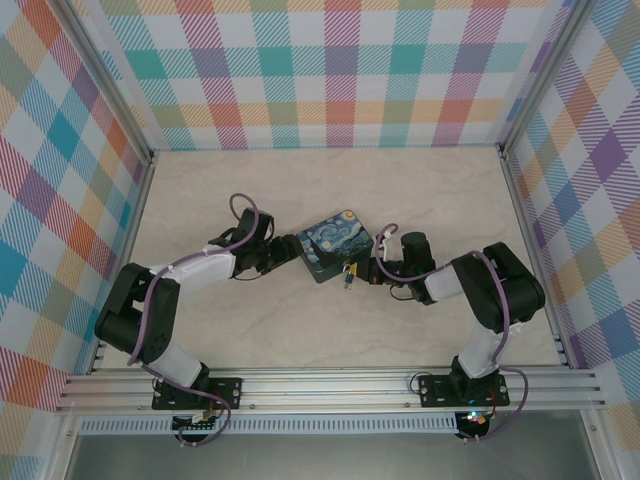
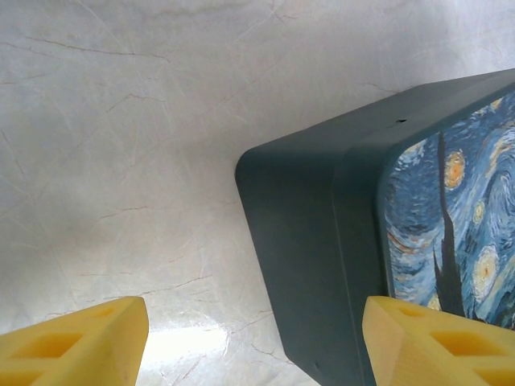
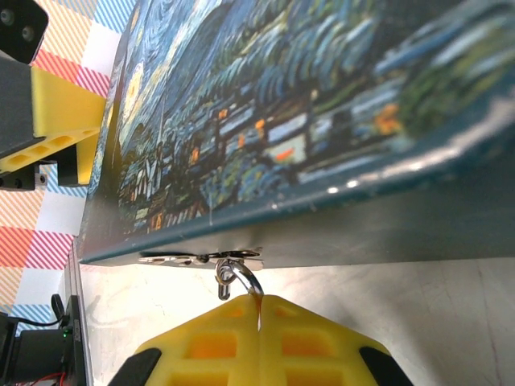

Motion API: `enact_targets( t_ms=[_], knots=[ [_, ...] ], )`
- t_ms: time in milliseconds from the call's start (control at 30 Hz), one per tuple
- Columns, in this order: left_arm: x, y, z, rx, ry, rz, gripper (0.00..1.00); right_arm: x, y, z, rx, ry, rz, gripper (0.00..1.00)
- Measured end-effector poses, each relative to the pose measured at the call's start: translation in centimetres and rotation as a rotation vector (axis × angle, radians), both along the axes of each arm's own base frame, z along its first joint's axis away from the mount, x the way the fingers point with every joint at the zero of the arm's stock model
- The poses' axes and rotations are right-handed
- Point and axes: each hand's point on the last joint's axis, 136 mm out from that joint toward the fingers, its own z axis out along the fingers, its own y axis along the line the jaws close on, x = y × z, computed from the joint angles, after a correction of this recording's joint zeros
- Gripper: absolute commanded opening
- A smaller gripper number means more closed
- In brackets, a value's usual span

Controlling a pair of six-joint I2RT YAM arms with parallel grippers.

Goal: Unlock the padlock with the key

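Right end effector (image 3: pixel 259 299) on padlock (image 3: pixel 251 280), shackle toward box (image 3: pixel 282 121).

The tabletop (image 1: pixel 250 190) was a pale cream, marble-like sheet, veined with thin darker cracks and glossy where the light caught it. A dark-blue box (image 1: pixel 335 245) painted with a starry night sky sat directly on it, roughly midway between the left and right edges. It was turned at an angle to them, lid up.
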Motion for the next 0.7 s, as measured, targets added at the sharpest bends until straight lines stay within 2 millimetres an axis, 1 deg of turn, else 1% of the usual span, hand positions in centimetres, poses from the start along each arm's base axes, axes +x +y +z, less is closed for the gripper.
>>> enact_targets(
  t_ms=[167, 300, 467, 700],
  knots=[
    [-0.7, 0.3, -0.3, 0.006, 0.007, 0.001, 0.71, 0.4, -0.2, 0.3, 0.001, 0.004, -0.032, 0.0],
    [-1.2, 0.5, -1.0, 0.017, 0.021, 0.0, 0.71, 0.4, -0.4, 0.2, 0.002, 0.02, -0.055, 0.0],
    [-1.5, 0.6, -1.4, 0.027, 0.029, 0.002, 0.71, 0.6, -0.5, 0.5, 0.016, 0.03, -0.077, 0.0],
    [-1.6, 0.5, -1.5, 0.028, 0.03, -0.001, 0.71, 0.9, -0.6, 1.2, 0.034, 0.04, -0.111, 0.0]
  ],
)
